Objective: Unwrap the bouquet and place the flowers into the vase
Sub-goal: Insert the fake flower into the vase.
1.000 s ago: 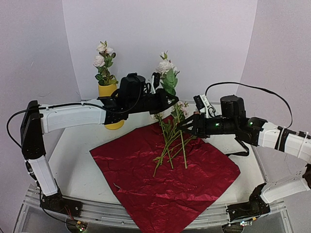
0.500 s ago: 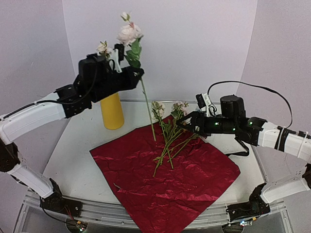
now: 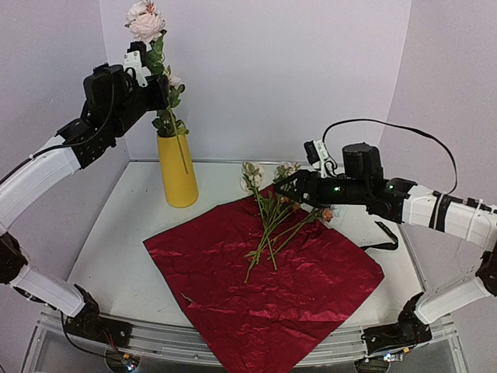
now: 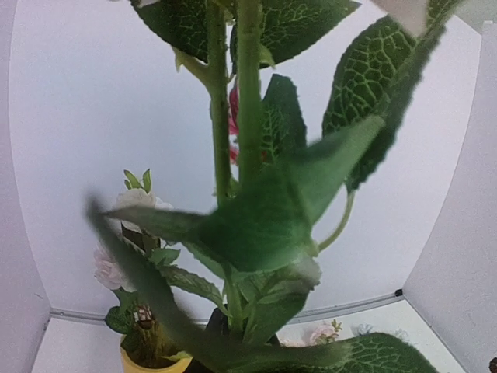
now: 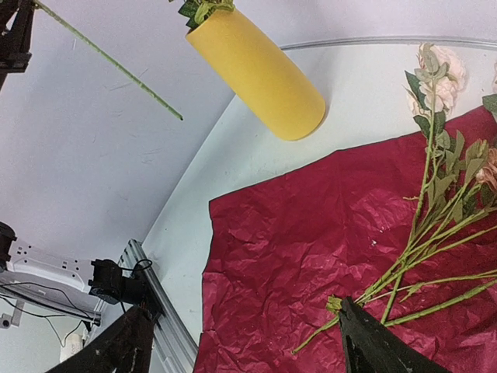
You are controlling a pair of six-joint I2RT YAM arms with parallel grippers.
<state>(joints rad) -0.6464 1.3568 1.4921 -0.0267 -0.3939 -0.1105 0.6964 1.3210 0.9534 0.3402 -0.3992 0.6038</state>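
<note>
The yellow vase (image 3: pixel 178 175) stands at the back left with white-bloomed flowers (image 3: pixel 172 84) in it. High above it, my left gripper (image 3: pixel 158 92) is shut on a long-stemmed flower (image 3: pixel 146 23). Its stem (image 5: pixel 109 62) hangs free outside the vase, the tip level with the vase's body. Leaves of that flower (image 4: pixel 256 225) fill the left wrist view, and the vase rim (image 4: pixel 155 364) shows below. The dark red wrapping paper (image 3: pixel 268 287) lies flat and open. Several flowers (image 3: pixel 272 221) lie on its far part. My right gripper (image 3: pixel 284 189) hovers open over their blooms, holding nothing; its jaws stand wide in the right wrist view (image 5: pixel 242 307).
A black ribbon (image 3: pixel 382 235) lies on the table to the right of the paper, under my right arm. White walls enclose the back and sides. The paper's near corner overhangs the metal rail (image 3: pixel 233 342) at the table's front edge.
My left arm has lifted the flower from above the paper up and to the left, to above the vase. The right gripper has opened and shifted slightly left over the lying flowers.
</note>
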